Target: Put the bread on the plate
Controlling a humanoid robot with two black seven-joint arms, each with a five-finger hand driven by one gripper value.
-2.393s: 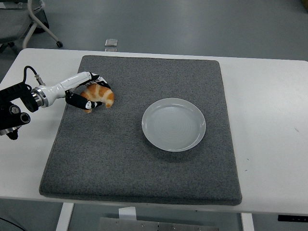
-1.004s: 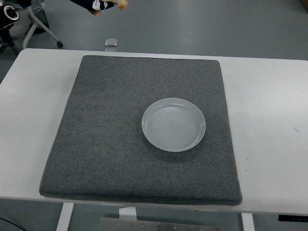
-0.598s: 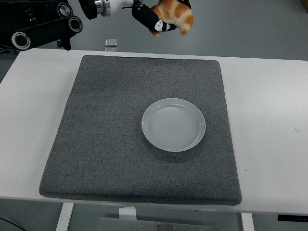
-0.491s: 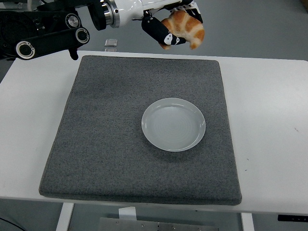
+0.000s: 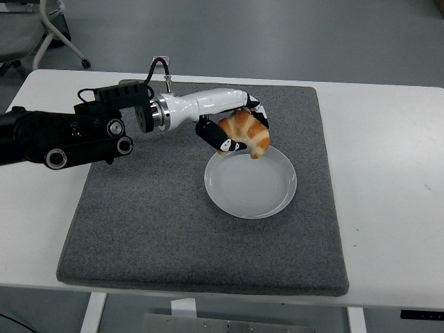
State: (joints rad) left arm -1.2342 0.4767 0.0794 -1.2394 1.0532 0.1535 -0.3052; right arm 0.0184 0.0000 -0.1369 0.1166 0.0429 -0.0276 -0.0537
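My left hand is shut on the bread, a golden-brown croissant. It holds the croissant over the upper left rim of the plate, a white round plate lying on the grey mat. I cannot tell whether the croissant touches the plate. The left arm reaches in from the left edge across the mat. The right arm is out of view.
The grey mat covers most of the white table. A small metal object sits at the table's far edge. An office chair's base stands on the floor at the top left.
My left hand has come down with the croissant from high above the table's far edge to the plate's upper left rim. Earlier it lifted the croissant off the mat's left side.
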